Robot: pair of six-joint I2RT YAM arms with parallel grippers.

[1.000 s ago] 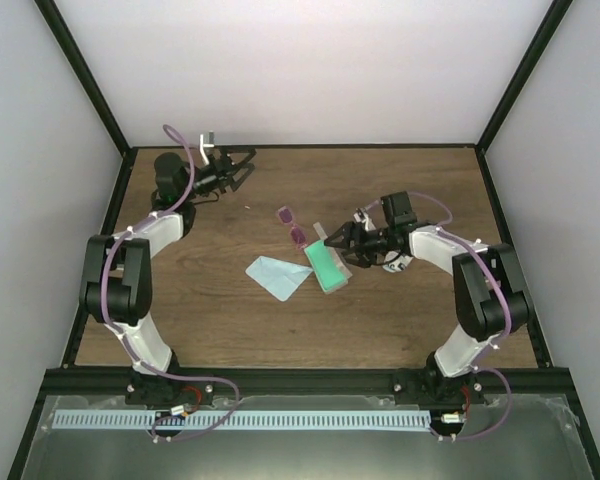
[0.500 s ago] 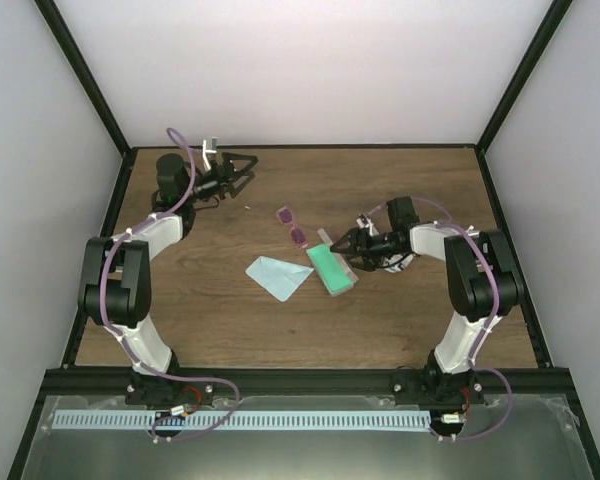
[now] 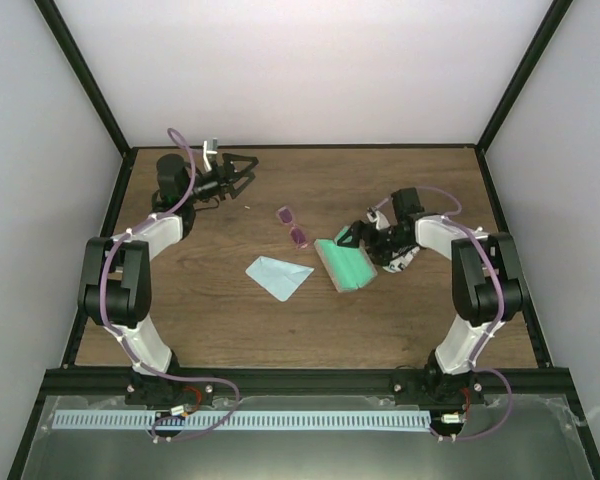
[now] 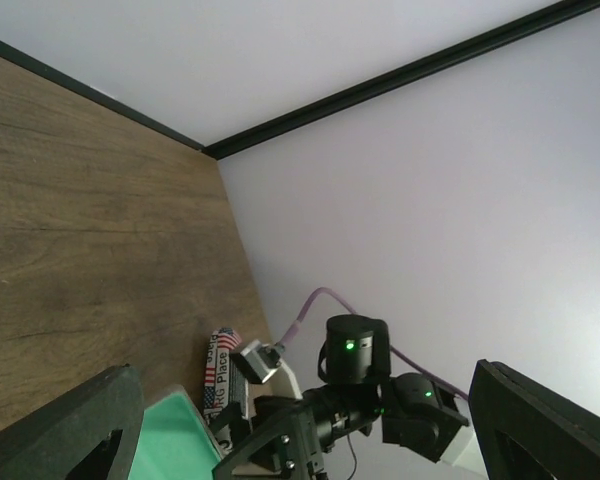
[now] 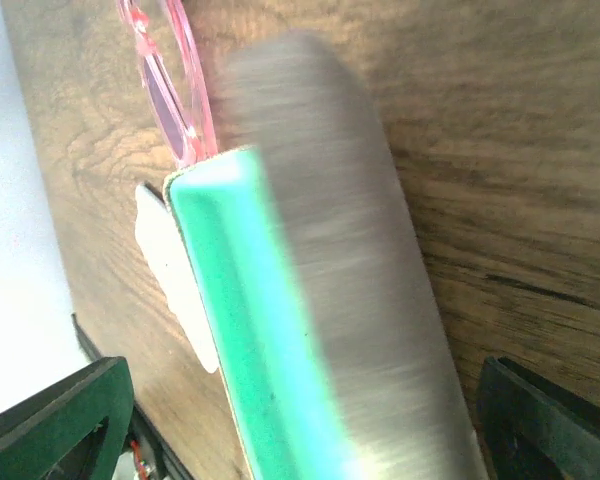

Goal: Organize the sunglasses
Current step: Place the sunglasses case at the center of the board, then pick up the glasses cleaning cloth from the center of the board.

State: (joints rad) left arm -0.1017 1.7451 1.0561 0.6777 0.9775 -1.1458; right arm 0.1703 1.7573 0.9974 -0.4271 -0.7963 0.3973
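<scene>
The purple-pink sunglasses (image 3: 293,227) lie on the table mid-way back; they also show at the top of the right wrist view (image 5: 170,90). A green case with a grey lid (image 3: 346,265) lies just to their right and fills the right wrist view (image 5: 320,300). My right gripper (image 3: 353,238) is open, its jaws wide on either side of the case (image 5: 305,420). My left gripper (image 3: 242,172) is open and empty at the far left back (image 4: 300,430). The black wire-frame sunglasses are out of view.
A light blue cloth (image 3: 278,276) lies left of the case, with its pale edge in the right wrist view (image 5: 170,290). A flag-striped white item (image 4: 218,370) sits under the right wrist (image 3: 400,260). Black frame posts run along the table's edges.
The green case has slid to the right and turned, and my right gripper has drawn back to the right with it. The left arm has hardly moved.
</scene>
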